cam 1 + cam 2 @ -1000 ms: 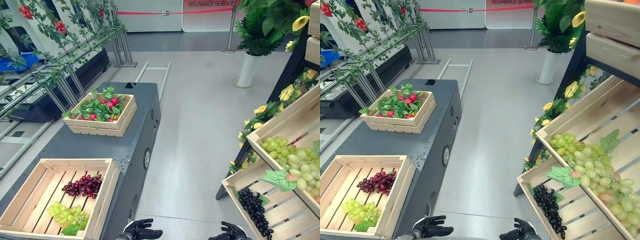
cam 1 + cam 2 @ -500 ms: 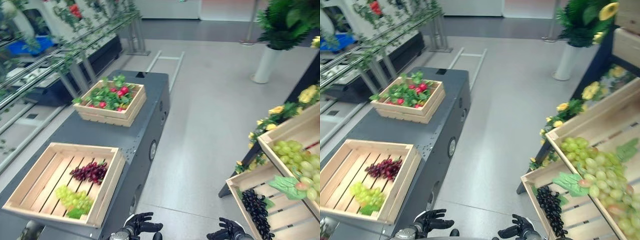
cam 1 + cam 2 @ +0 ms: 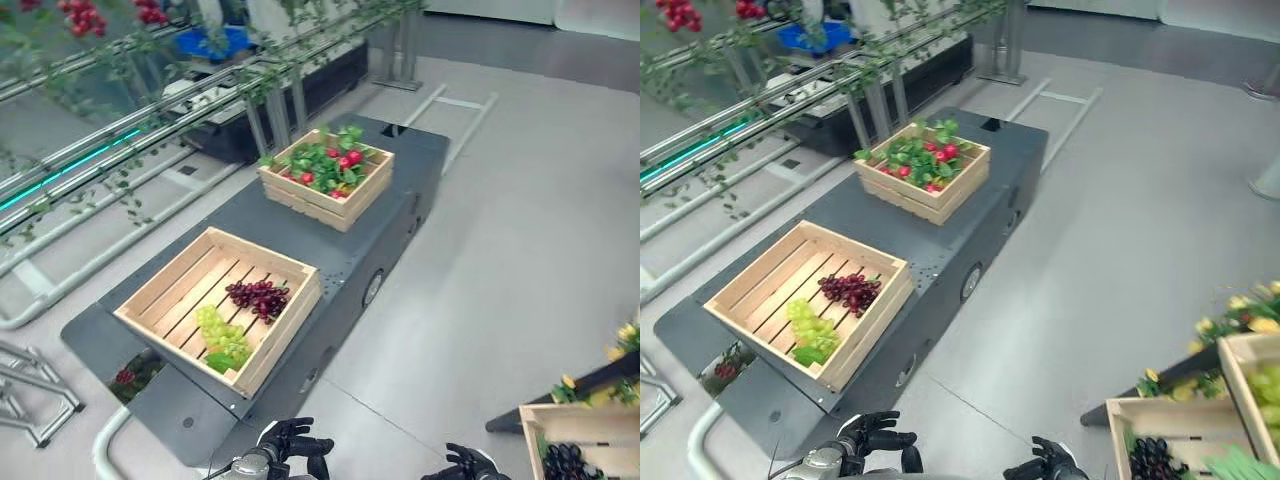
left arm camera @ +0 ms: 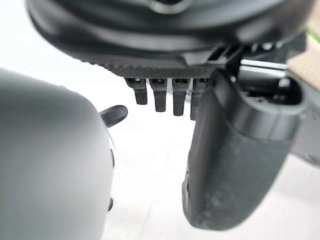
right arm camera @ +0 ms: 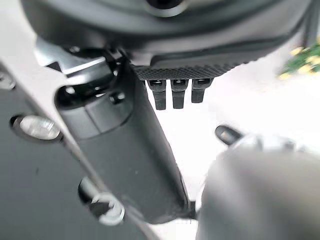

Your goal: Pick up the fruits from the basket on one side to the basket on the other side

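Note:
A slatted wooden crate [image 3: 170,290] sits on the near end of a dark grey table [image 3: 380,240]. It holds a purple grape bunch [image 3: 258,296] and a green grape bunch [image 3: 222,335]. A second crate [image 3: 340,205], with red fruits among green leaves [image 3: 325,168], stands at the table's far end. At the lower right, a shelf crate [image 3: 1140,420] holds black grapes [image 3: 1152,462]. My left hand [image 3: 290,445] and right hand [image 3: 470,463] hang low over the floor, apart from every crate. Both are open and hold nothing; the left thumb [image 4: 235,150] and right thumb [image 5: 130,150] stand relaxed.
Metal rails with trailing vines [image 3: 150,120] run along the table's far left side. Yellow flowers [image 3: 1240,305] and another crate of green grapes [image 3: 1268,385] show at the right edge. Bare grey floor [image 3: 520,250] lies between table and shelf.
The camera has swung left and tilted down, so the right-hand shelf has mostly slid out of view. Both hands stay low and open, holding nothing.

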You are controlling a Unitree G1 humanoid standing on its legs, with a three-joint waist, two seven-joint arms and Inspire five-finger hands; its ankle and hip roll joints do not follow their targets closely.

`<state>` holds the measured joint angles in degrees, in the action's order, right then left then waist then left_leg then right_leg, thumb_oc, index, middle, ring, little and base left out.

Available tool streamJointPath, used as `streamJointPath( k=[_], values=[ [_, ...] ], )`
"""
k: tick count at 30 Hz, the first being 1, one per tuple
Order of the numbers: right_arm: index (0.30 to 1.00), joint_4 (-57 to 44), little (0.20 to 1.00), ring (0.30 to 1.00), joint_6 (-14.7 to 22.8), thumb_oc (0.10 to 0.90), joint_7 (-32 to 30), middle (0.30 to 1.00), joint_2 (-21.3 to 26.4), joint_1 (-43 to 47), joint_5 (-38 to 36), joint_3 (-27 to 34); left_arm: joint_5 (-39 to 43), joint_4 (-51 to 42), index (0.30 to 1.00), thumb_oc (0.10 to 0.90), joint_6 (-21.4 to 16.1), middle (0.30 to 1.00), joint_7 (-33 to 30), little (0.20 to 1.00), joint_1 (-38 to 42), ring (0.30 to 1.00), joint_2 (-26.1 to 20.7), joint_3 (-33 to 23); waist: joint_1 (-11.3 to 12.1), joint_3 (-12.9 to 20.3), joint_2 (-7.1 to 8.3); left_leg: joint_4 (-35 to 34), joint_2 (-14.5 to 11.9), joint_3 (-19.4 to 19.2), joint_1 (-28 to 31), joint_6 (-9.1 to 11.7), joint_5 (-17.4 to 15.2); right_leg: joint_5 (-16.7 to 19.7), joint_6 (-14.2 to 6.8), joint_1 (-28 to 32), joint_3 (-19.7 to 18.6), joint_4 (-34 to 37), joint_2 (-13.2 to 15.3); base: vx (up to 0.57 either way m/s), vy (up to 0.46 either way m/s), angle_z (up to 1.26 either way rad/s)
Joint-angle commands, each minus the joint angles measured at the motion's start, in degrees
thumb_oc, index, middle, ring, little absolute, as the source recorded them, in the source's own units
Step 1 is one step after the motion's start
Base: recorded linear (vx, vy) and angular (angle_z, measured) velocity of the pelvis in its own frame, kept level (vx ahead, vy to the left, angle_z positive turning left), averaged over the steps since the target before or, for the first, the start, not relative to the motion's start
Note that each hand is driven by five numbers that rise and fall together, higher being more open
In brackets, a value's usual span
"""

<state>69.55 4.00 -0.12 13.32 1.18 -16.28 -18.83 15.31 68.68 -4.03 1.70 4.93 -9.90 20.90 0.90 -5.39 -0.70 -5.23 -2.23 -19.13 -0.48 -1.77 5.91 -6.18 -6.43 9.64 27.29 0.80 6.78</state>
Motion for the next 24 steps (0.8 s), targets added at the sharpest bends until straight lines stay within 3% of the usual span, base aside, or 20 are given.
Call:
streamJointPath(
  k=[1, 6, 10, 13, 14, 16, 19, 21, 24],
  values=[
    [0.9, 0.96, 0.9, 0.9, 3.45, 0.8, -1.19, 0.9, -1.21, 3.23, -0.26, -0.94, -1.05, 2.41, 0.9, 0.8, -2.85, 0.9, -2.9, 0.9, 3.91, 0.9, -0.8, -0.66, 1.69, 0.29, 1.33, 0.23, 0.01, 1.73, 1.42, 3.22, -2.47, 6.11, 1.7, -4.32, -2.73, 1.09, -0.65, 0.25, 0.38, 0.58],
    [0.9, -1.28, 0.9, 0.9, 4.73, 0.8, -0.13, 0.9, -0.58, 2.9, 1.49, -0.77, 0.32, -0.18, 0.9, 0.8, -4.05, 0.9, -3.05, 0.9, 4.19, 0.9, -2.33, -0.43, 3.35, -0.27, 1.56, 0.41, 2.05, 4.64, 2.62, 1.24, -3.89, 5.11, 0.02, -5.72, -2.44, -5.82, 2.5, 0.14, 0.279, 0.37],
    [0.9, -4.44, 0.9, 0.9, 5.67, 0.8, 0.27, 0.9, 0.19, 3.44, 0.49, -1.19, 3.13, -4.43, 0.9, 0.8, -2.5, 0.9, 0.51, 0.9, 5.16, 0.9, -3.5, 0.07, 3.81, -2.09, 1.48, 1.59, 3.51, 6.14, 2.2, -0.5, -4.84, 9.16, -1.39, -10.35, -4.22, -18.03, 6.6, 0.07, 0.267, 0.29],
    [0.9, -7.62, 0.9, 0.9, 5.17, 0.8, 1.68, 0.9, 0.55, 3.2, -1.0, -1.59, 3.54, -8.44, 0.9, 0.8, -0.83, 0.9, 0.21, 0.9, 5.7, 0.9, -4.54, 1.53, 3.57, -3.32, 1.21, 1.6, 4.35, 8.95, 2.01, -1.65, -5.09, 11.42, -1.81, -13.57, -7.72, -23.38, 6.61, 0.03, 0.097, 0.39],
    [0.9, -8.62, 0.9, 0.9, 4.91, 0.8, 1.68, 0.9, 0.46, 3.04, -1.75, -2.01, 4.17, -10.01, 0.9, 0.8, 0.24, 0.9, 0.82, 0.9, 6.36, 0.9, -4.81, 2.43, 3.03, -3.46, 1.14, 1.56, 4.53, 10.91, 1.14, -2.03, -4.19, 12.62, -1.08, -14.93, -9.03, -20.25, 4.62, 0.02, -0.013, 0.58],
    [0.9, -8.72, 0.9, 0.9, 4.98, 0.8, 1.78, 0.9, 0.37, 3.02, -2.17, -2.26, 4.05, -10.96, 0.9, 0.8, 1.04, 0.9, 1.19, 0.9, 6.71, 0.9, -4.99, 2.95, 2.79, -3.45, 1.18, 1.46, 4.66, 12.14, 1.06, -1.87, -3.93, 12.46, -0.89, -15.31, -10.12, -18.33, 3.62, 0.04, -0.07, 0.64],
    [0.9, -6.68, 0.9, 0.9, 6.23, 0.8, 1.87, 0.9, 0.08, 3.56, -4.59, -2.16, 4.35, -12.51, 0.9, 0.8, 2.68, 0.9, 2.28, 0.9, 7.77, 0.9, -4.91, 4.62, 1.74, -2.97, 2.06, 2.06, 5.88, 16.27, 0.06, -2.2, -4.66, 15.01, -1.12, -17.12, -16.89, -6.66, 1.49, 0.12, -0.194, 0.85],
    [0.9, -5.1, 0.9, 0.9, 7.25, 0.8, 1.39, 0.9, -0.2, 3.72, -6.15, -1.29, 4.17, -12.63, 0.9, 0.8, 1.41, 0.9, 3.25, 0.9, 7.57, 0.9, -4.55, 4.81, 0.99, -2.5, 2.62, 3.2, 6.6, 18.17, -0.2, -2.8, -6.47, 17.72, -1.67, -18.7, -21.68, -2.13, 1.44, 0.17, -0.207, 1.1],
    [0.9, -5.03, 0.9, 0.9, 7.0, 0.8, 1.04, 0.9, -0.49, 3.34, -6.41, -0.4, 3.81, -12.2, 0.9, 0.8, -0.06, 0.9, 2.71, 0.9, 6.81, 0.9, -4.53, 5.18, -0.03, -2.39, 2.5, 4.17, 6.48, 19.72, -0.23, -3.17, -7.38, 18.11, -1.67, -19.97, -25.26, 0.53, 0.85, 0.18, -0.226, 0.95]
  ],
)
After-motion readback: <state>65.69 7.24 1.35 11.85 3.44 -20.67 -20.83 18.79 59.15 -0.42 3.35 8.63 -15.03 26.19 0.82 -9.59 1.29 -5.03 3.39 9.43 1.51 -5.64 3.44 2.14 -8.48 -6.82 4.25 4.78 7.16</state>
